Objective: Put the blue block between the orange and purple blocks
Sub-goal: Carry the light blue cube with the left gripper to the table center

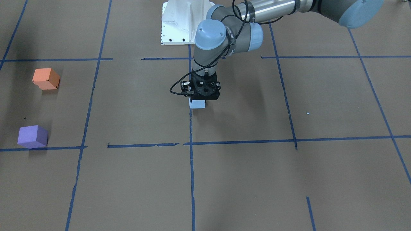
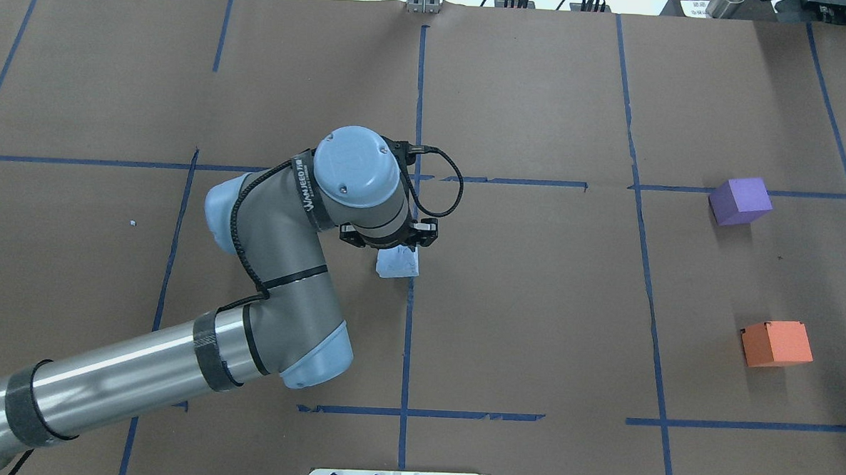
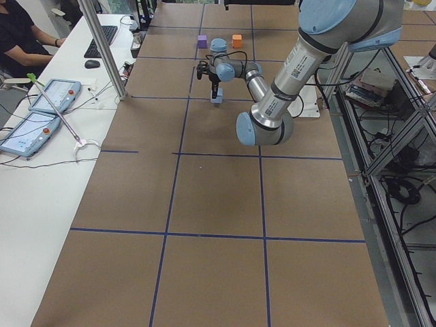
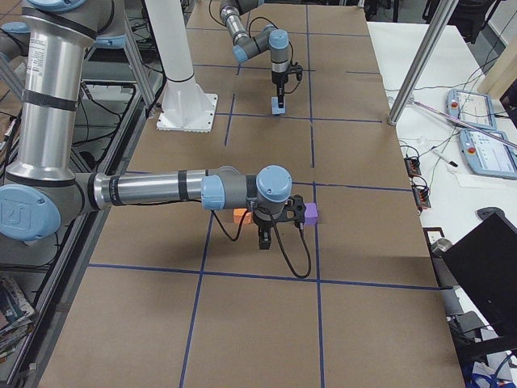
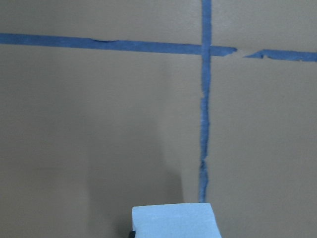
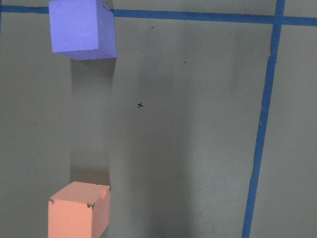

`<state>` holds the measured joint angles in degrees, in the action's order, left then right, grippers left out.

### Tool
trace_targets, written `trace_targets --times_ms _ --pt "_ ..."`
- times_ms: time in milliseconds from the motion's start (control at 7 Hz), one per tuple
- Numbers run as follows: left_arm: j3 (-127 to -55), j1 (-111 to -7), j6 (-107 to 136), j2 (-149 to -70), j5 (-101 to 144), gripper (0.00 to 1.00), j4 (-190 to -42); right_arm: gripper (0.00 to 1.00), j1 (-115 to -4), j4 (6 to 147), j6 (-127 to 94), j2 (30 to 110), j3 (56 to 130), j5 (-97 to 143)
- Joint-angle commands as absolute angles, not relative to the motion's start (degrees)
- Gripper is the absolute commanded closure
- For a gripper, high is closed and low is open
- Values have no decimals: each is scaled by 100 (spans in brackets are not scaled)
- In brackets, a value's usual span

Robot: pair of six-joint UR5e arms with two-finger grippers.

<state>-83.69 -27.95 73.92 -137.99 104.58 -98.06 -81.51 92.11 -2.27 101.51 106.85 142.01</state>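
My left gripper (image 1: 197,102) is near the table's middle, shut on the pale blue block (image 1: 197,105), which sits low over the paper beside a blue tape line. The block also shows in the overhead view (image 2: 397,265) and at the bottom of the left wrist view (image 5: 173,220). The orange block (image 2: 776,343) and the purple block (image 2: 739,201) stand apart at the far right, with bare paper between them (image 6: 143,106). My right gripper (image 4: 265,242) hangs near them. It shows only in the right side view, so I cannot tell whether it is open or shut.
Blue tape lines (image 2: 408,337) divide the brown paper into squares. The white robot base plate (image 1: 179,22) is at the robot's edge. A side table with tablets (image 3: 41,116), a metal post (image 3: 102,48) and a seated person (image 3: 20,34) lie beyond the far edge.
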Motion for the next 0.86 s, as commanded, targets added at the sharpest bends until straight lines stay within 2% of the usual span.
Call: trace_targets --times_ms 0,143,429,571,714 --pt "-8095 -2663 7427 -13966 10239 51 -9817 0 -8147 9211 -229 10151 10687 14203" --pt "-8069 -2654 7435 -13975 10239 47 -9817 0 -8139 9202 -316 10151 10696 14203" --pt "-8094 -2646 7418 -13975 10170 0 -9817 0 -7991 9202 -648 10143 10897 14203" --pt "-8217 -2663 7435 -13966 10143 0 -9887 0 -7763 9202 -1103 10116 11116 14194" --pt "-8653 -2794 7444 -13896 10125 0 -9957 0 -7508 9202 -1664 9890 11327 14194"
